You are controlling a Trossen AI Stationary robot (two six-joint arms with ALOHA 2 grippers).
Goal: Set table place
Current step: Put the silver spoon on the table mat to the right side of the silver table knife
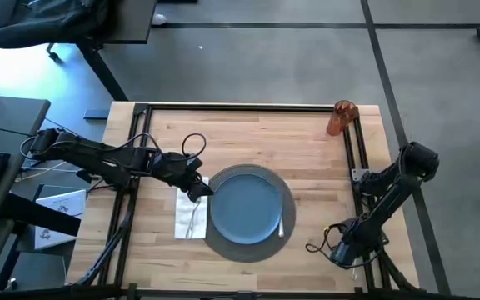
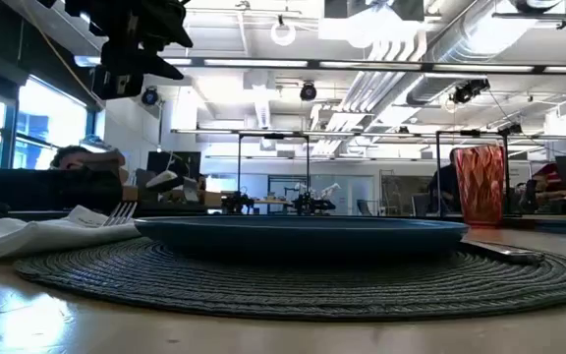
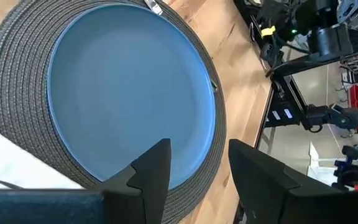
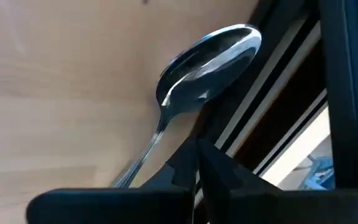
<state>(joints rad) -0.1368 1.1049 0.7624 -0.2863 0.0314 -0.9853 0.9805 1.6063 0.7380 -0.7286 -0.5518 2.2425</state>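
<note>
A blue plate (image 1: 247, 208) sits on a round grey mat (image 1: 223, 247) mid-table. Left of the mat, a fork (image 2: 121, 211) rests on a white napkin (image 1: 192, 218). A knife (image 1: 282, 222) lies on the mat to the right of the plate. The orange cup (image 1: 340, 117) stands at the far right corner. My left gripper (image 3: 201, 171) hovers open and empty above the mat's left edge. A spoon (image 4: 207, 62) lies on the wood beside the right rail, near the front edge. My right gripper (image 4: 197, 152) is shut just beside its handle. My right gripper's shut fingers (image 4: 182, 165) point down right next to the spoon's handle (image 4: 157, 134), just below the bowl. Whether they touch it I cannot tell.
Black rails (image 1: 358, 167) run along the table's left, right and far sides. The spoon's bowl lies close against the right rail (image 4: 272, 81). Bare wood lies between the mat and the cup. People and desks show in the room beyond the table.
</note>
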